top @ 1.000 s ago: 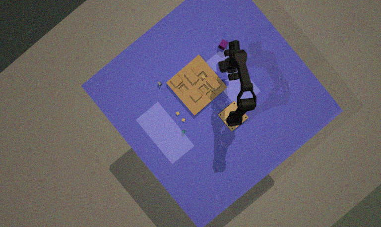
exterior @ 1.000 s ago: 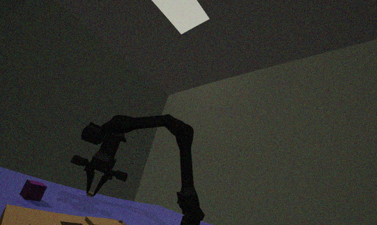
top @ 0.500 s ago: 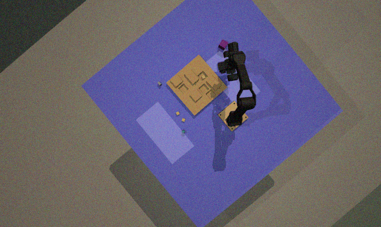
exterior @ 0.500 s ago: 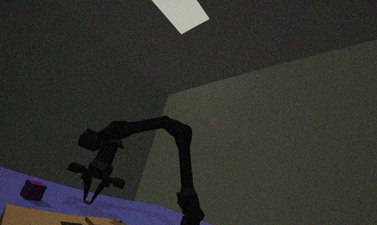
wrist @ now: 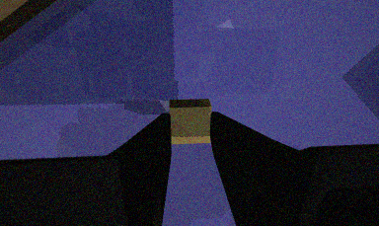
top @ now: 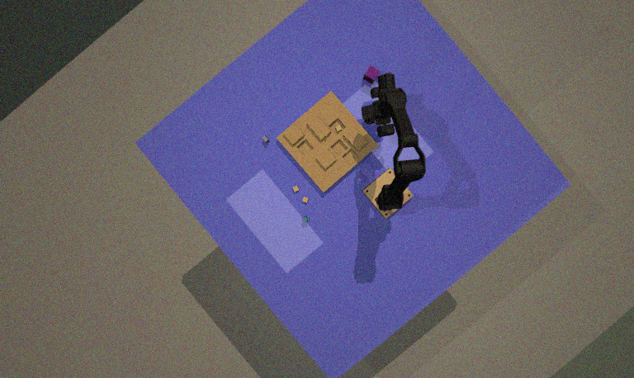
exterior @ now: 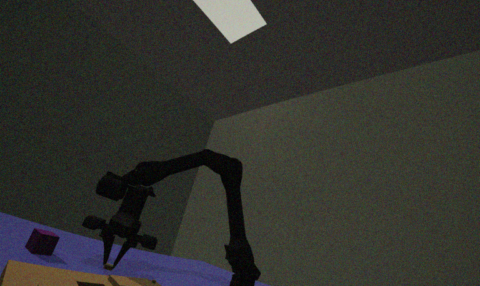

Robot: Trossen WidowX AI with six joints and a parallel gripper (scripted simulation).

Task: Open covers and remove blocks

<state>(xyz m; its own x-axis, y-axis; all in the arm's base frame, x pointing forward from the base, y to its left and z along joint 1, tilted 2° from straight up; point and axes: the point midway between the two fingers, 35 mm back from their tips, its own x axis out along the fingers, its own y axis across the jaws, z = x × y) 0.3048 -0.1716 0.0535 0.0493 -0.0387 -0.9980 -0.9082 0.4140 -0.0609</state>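
Note:
My gripper (exterior: 108,266) (wrist: 189,120) is shut on a small tan block (wrist: 190,121) and holds it above the blue table beside the puzzle board (top: 322,180) (exterior: 42,273). The board is tan wood with several dark L-shaped recess edges; cover positions are hard to tell. A small pale yellow square (top: 338,128) shows at one recess. On the table clear of the board lie two yellow blocks (top: 295,188) (top: 305,199), a teal block (top: 305,219) and a greyish block (top: 265,139). The arm hides the fingertips in the top view.
A magenta cube (top: 371,73) (exterior: 42,242) stands on the table near the gripper, beyond the board's corner. The arm's wooden base plate (top: 372,191) is close to the board's lower right side. Pale rectangular patches (top: 273,219) (top: 420,147) show on the blue top.

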